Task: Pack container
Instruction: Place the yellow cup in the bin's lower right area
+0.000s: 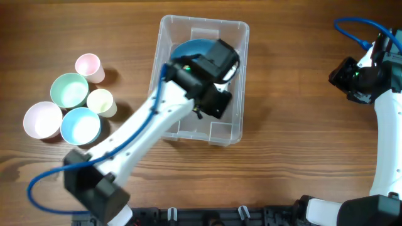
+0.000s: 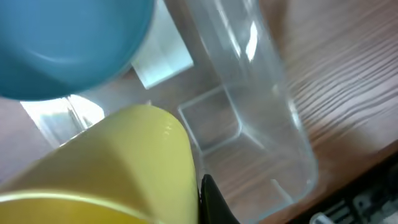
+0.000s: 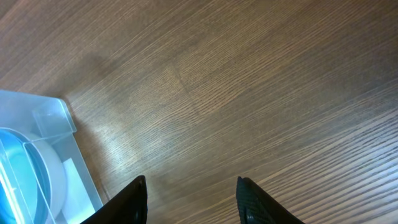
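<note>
Left tool (image 1: 212, 100) looks clenched on a yellow plastic cup (image 2: 118, 168). The cup fills the near-left of the wrist view w/ one dark finger (image 2: 214, 205) hard against its side; the other finger is hidden behind it. The tool hangs inside the outline of the clear rectangular plastic container (image 1: 237, 94), over its near half, w/ the cup over the floor; can't tell how high, or if it touches. Just beyond the cup, in the container's far half, lies a blue round plastic bowl (image 1: 188, 49), and a white label (image 2: 163, 59) shows on the base beside it. The container sits mid-table on the wood-grain table (image 1: 295, 163), long axis near-to-far, slightly skewed. Left of it, apart from its wall, is a cluster: pink cup (image 1: 88, 66), mint-green bowl (image 1: 69, 90), pale yellow cup (image 1: 100, 102), pink bowl (image 1: 43, 119), light blue bowl (image 1: 80, 125). Right tool (image 3: 191, 202) is released, fingers spread w/ nothing between, over bare table well right of the container, whose corner shows at the left edge of its wrist view. Handling, prob.: the container looks light, thin-walled, a bit flexy & slick, so a bump from the arm or a cup pressed down off-centre could skate it across the table. If it needs steadying or shifting, the best hold is the rim along a long wall or at a rounded corner, where it's likely stiffest. Pinching mid-wall would prob. bow it. It doesn't look fragile, but a hard squeeze could crack it.
</note>
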Available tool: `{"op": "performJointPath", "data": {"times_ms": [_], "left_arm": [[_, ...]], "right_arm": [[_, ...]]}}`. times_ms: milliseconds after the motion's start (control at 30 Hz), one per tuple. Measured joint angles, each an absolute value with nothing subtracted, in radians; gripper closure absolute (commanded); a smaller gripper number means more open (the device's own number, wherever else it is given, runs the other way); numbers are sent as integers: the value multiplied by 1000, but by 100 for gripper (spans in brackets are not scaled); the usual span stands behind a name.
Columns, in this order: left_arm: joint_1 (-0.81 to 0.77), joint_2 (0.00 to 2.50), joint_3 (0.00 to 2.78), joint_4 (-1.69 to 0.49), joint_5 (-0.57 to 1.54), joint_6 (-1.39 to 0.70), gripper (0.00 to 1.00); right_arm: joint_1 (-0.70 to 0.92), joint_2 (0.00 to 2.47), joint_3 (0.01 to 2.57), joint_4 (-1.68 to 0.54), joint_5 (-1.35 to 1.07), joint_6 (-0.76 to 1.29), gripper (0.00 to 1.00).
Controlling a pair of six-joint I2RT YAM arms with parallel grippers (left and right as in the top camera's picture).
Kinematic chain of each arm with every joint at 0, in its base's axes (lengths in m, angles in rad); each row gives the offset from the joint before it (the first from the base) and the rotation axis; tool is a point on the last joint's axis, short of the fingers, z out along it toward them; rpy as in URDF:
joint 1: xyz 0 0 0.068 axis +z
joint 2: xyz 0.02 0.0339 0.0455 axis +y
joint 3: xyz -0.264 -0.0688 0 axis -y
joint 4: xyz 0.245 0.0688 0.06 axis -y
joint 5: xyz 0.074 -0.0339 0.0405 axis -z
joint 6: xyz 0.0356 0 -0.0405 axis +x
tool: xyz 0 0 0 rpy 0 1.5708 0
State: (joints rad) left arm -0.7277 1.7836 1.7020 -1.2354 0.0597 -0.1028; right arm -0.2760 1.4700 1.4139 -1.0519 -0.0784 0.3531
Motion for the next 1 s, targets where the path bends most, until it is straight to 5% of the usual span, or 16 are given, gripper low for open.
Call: {"op": "performJointPath", "data": {"times_ms": [267,867,967,1000], "left_arm": [[-730,2032,1699,-1153,104,-174,96],[-733,2033,1587,-1001,122,-664,96],[-733,2032,1580,-988,125,-677,76],[-734,2033,1574,-979,126,-678,56]], "right_arm": [[-276,1470,1414,-1054,-78,353,53],[-276,1470,1414,-1055,-78,353,53],[-276,1470,1414,-1055,-79,353,53],[-276,1470,1414,-1055,-78,353,53]]}}
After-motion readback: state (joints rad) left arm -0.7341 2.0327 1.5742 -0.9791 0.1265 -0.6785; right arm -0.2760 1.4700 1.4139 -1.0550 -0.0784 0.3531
